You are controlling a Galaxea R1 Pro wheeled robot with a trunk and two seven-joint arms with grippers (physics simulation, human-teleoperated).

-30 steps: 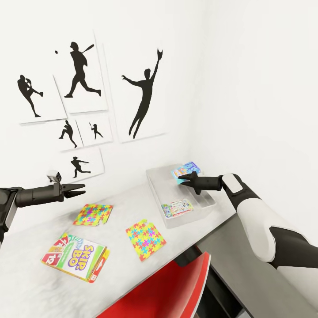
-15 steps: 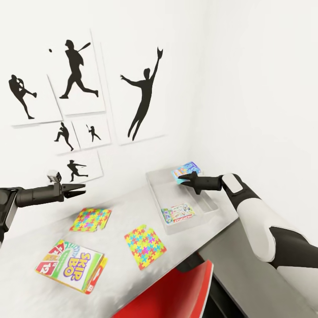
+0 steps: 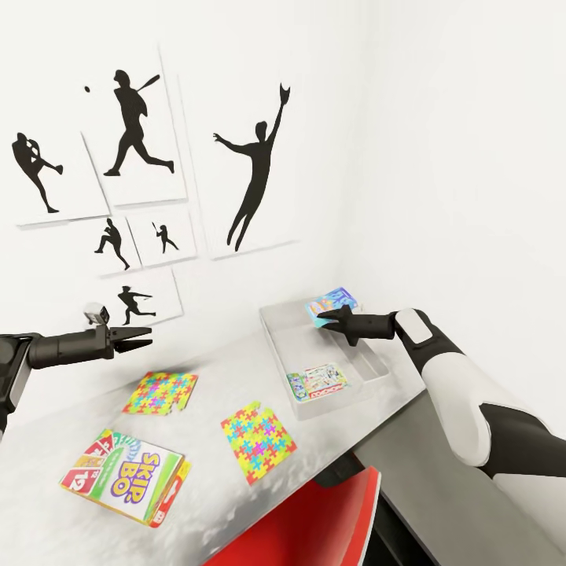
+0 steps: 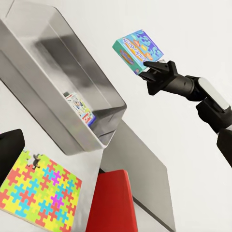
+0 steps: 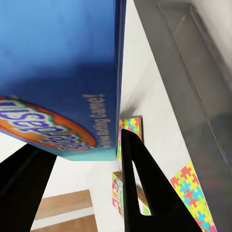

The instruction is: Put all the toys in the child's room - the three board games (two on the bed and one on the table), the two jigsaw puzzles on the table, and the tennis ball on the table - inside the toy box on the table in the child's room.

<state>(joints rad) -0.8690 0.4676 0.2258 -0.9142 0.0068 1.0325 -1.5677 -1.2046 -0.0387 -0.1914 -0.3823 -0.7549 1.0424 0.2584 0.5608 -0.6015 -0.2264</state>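
Since one second ago our head camera has shifted: the wall pictures and counter items sit lower-left in view, which we read as camera motion, not object motion. Both arms hold the same pose relative to the toy box.

The right end effector (image 3: 321,317) is pinching a blue board game (image 3: 332,302) by its lower edge, holding it tilted above the far end of the toy box (image 3: 275,338). A second board game (image 3: 317,380) already lies inside the box at its near end. The left end effector (image 3: 145,336) hovers with fingers slightly spread, gripping nothing, above the counter (image 3: 47,440).

Remaining on the counter: one jigsaw puzzle (image 3: 160,391) at 9 o'clock from the box, another puzzle (image 3: 258,431) at 7 o'clock, and a card game box (image 3: 123,474) further toward 8 o'clock. We see no tennis ball.

Handling judgement: the held box looks light, stiff and smooth-faced, so an edge pinch may let it pivot. The puzzles look thin and flat against the counter; we judge an edge grip necessary.
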